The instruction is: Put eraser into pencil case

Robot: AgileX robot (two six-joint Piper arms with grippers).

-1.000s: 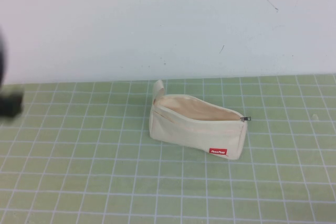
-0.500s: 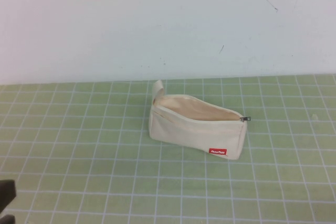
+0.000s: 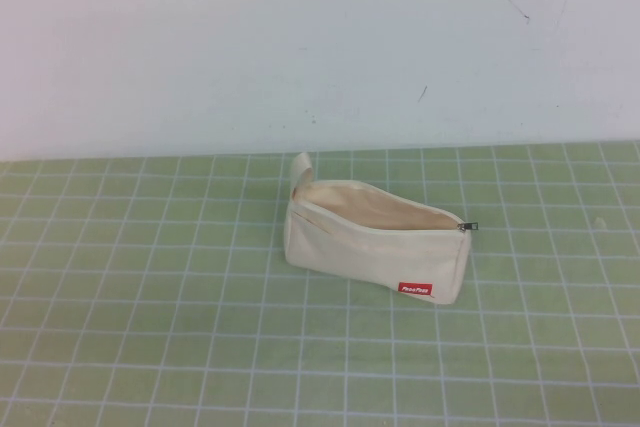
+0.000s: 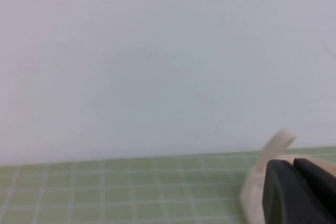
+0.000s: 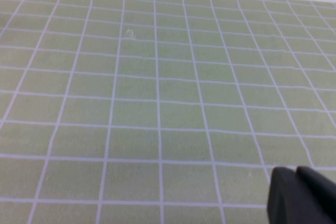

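I am seeing the pencil case [image 3: 375, 238] lying unzipped on the bench [image 3: 150, 297]; left gripper [image 4: 299, 192] beside its loop, right gripper [image 5: 302, 198] elsewhere, both closed.

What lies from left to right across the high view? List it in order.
Fabric loop → pencil case → red label → zipper pull. Neither gripper shows here; left gripper and right gripper appear only in wrist views.

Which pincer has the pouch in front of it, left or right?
The left pincer: its wrist view shows the pencil case just past it. The right pincer has only green grid mat in view.
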